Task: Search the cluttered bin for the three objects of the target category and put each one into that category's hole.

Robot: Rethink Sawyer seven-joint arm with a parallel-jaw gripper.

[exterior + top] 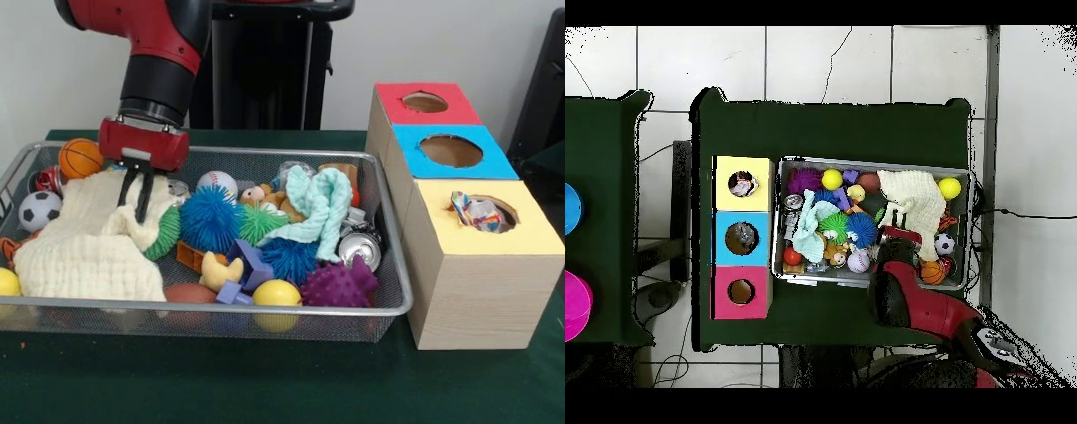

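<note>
A wire mesh bin (265, 306) (865, 163) holds mixed clutter: a large cream cloth (79, 247) (915, 195) at the left of the front view, a mint cloth (322, 208) (810, 225), several balls and spiky toys. My gripper (137, 208) reaches down into the raised top of the cream cloth, its fingers close together and pinching the fabric. In the overhead view the gripper is in sight on the cream cloth. A wooden box has a red hole (425, 102), a blue hole (450, 150) and a yellow hole (484, 212) with a crumpled item inside.
Around the cloth lie a basketball (80, 157), a soccer ball (39, 210), a baseball (217, 183), a blue spiky ball (207, 216), a purple spiky ball (338, 284), a yellow ball (277, 292) and a can (360, 247). The box stands right against the bin.
</note>
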